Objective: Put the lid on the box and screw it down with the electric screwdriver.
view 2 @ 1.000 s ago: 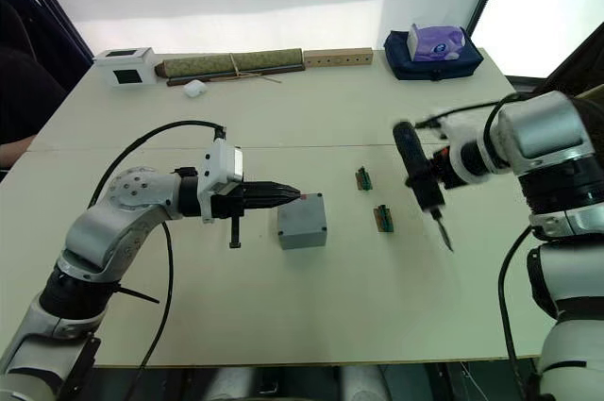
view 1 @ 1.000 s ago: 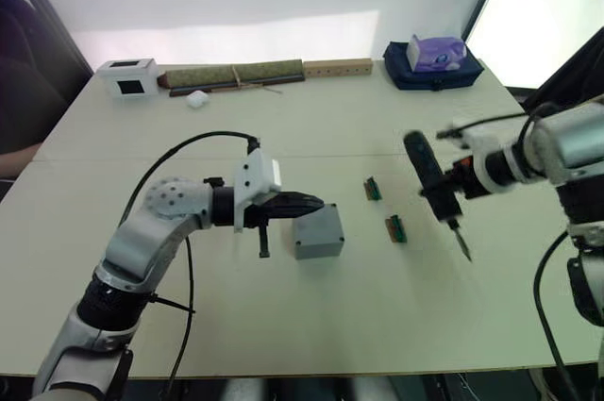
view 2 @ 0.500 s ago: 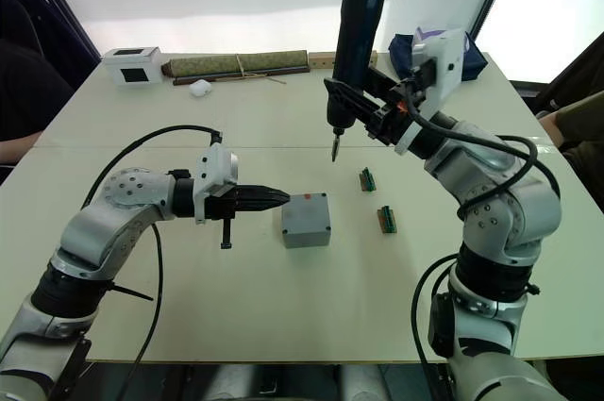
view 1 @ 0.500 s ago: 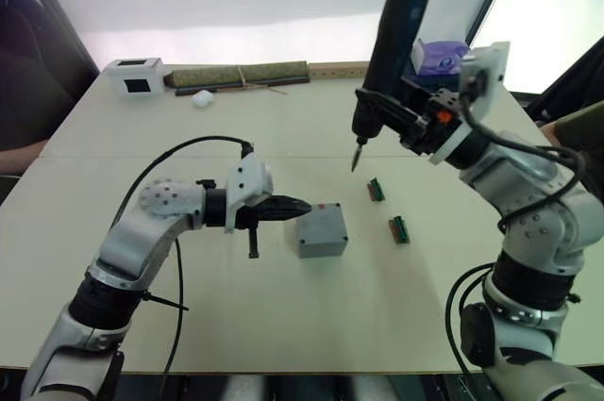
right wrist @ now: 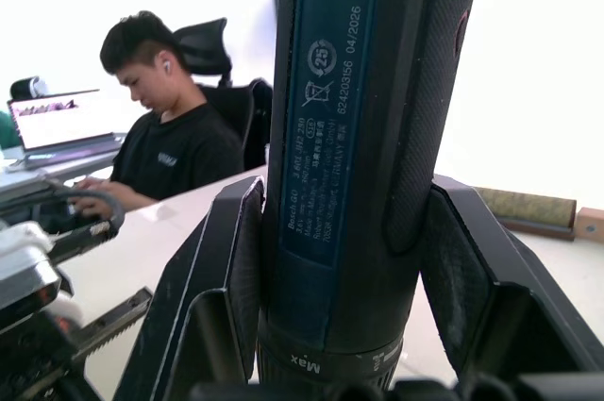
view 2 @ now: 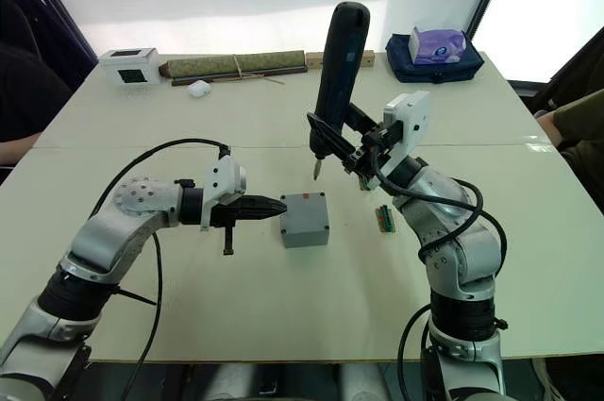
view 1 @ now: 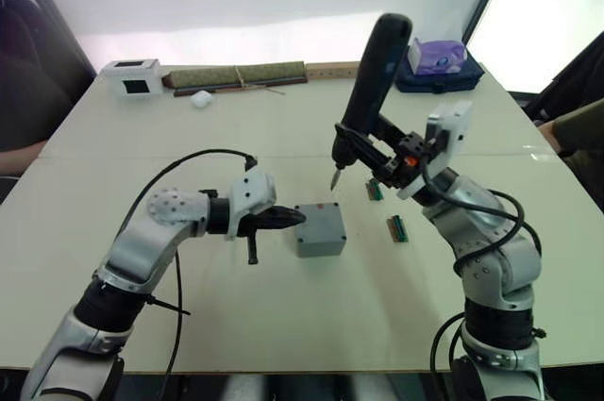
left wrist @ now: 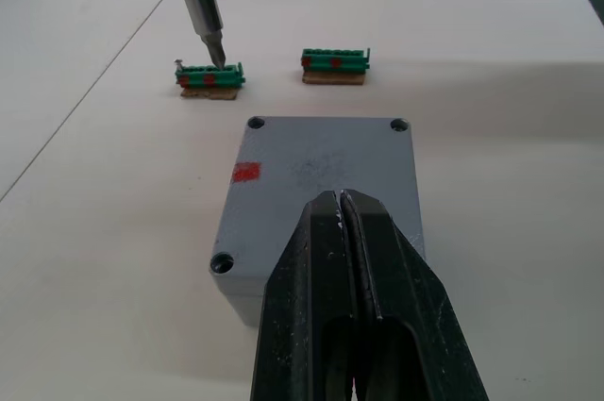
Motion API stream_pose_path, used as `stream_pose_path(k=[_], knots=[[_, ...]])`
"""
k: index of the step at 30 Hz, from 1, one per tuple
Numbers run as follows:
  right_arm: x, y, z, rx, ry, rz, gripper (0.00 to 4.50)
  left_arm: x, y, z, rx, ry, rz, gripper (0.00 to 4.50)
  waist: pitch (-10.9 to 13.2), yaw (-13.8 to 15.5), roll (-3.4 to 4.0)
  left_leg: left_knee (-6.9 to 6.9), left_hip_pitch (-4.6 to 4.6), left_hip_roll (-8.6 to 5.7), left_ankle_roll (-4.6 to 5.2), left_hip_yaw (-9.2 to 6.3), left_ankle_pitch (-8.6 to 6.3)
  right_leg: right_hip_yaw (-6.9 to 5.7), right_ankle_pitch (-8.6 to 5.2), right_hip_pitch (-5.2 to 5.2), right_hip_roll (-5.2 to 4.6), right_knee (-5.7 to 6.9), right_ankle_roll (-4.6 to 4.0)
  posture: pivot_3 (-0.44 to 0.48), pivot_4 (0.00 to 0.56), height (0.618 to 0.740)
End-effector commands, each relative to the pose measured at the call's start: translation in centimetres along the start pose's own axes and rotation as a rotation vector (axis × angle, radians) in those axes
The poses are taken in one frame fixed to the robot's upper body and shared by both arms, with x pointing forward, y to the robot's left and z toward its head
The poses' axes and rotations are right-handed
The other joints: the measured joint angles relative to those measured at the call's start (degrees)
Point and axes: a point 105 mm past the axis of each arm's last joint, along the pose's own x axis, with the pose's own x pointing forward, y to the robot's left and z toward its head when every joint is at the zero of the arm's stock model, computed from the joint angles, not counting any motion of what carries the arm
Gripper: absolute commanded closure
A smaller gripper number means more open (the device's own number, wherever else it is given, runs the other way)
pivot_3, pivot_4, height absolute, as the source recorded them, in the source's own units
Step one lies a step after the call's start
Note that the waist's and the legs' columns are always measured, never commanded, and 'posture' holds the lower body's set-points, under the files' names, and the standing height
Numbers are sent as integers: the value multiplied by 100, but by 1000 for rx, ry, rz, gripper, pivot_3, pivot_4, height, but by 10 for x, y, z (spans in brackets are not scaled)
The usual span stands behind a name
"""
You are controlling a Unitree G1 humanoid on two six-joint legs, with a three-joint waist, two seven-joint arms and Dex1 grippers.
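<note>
Lid seated on the box (left wrist: 321,193), mid-desk.
The electric screwdriver (view 2: 332,75) is pinched upright in the right gripper (view 2: 363,151); the left gripper (left wrist: 347,231), jaws pressed together, is above the lid (left wrist: 326,160).

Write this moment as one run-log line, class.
left gripper: shut, tips above box edge | right gripper: shut on electric screwdriver, bit down above table | lid: on box
</note>
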Motion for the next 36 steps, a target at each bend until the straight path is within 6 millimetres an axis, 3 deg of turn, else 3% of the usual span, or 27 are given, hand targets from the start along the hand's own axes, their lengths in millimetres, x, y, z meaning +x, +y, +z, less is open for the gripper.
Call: stream_pose_path(k=[1,15,36], knots=[[1,6,12,-49,-71,2,2692,4,0,2,25,-6,0,4500,0,-7,0,0,0,0,0,0,0,0,0,0,0,-1,0,0,150,740],[-2,9,-8,-124,10,16,2692,24,4,-14,-16,3,11,4500,0,-1,0,2,2,0,0,0,0,0,0,2,0,2,0,0,150,740],[-11,2,-23,-147,71,0,2692,30,4,-21,-8,22,-3,4500,-1,-2,0,4,23,0,0,-1,0,0,0,22,0,2,0,0,150,740]])
